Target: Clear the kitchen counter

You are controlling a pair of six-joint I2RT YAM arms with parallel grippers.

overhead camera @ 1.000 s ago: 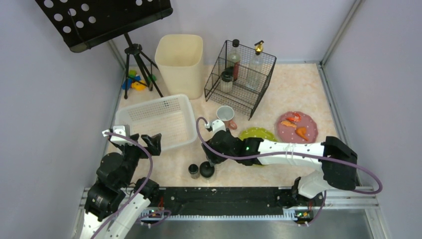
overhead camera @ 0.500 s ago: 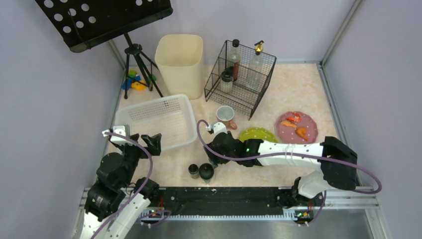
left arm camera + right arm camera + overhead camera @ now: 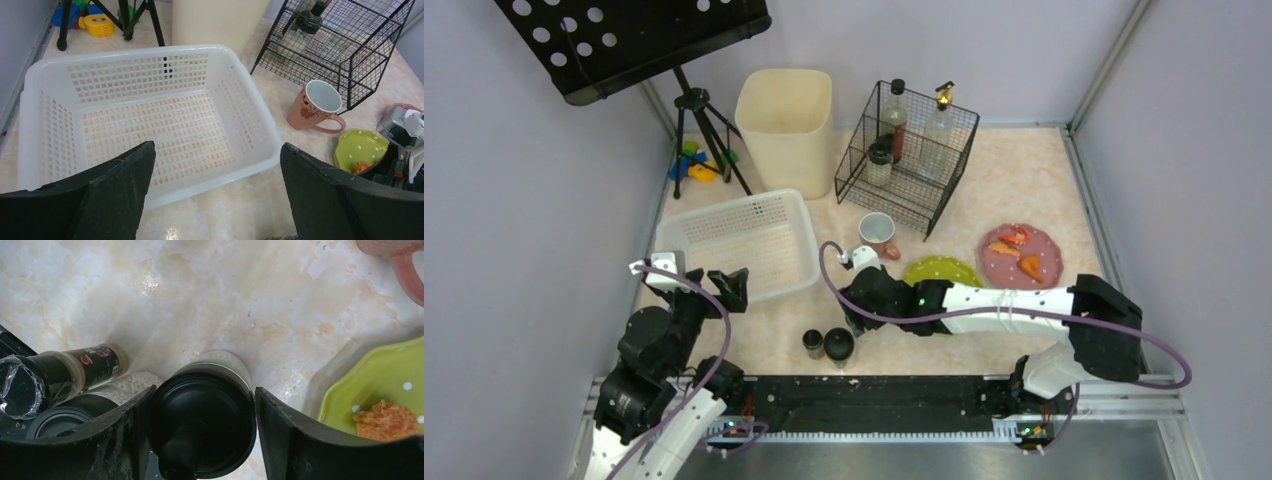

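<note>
At 6 o'clock, nearest the rail [image 3: 874, 395], the right gripper [image 3: 204, 400] straddles a black-capped jar [image 3: 200, 415] beside a second jar [image 3: 813, 343]. Its fingers sit close against the cap, but a firm clench cannot be confirmed. The left gripper [image 3: 217, 150] hangs splayed and empty over the basket [image 3: 125, 50] at 9 o'clock. That basket holds nothing, and the counter [image 3: 1014, 170] underlying everything bears mug [image 3: 876, 228], green plate [image 3: 939, 268] and pink plate [image 3: 1052, 252] toward 3 o'clock; clearing is judged barely begun.

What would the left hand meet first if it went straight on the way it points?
The left hand would likely pass over the white basket and meet the cream bin or the tripod behind it; depth is unclear.
</note>
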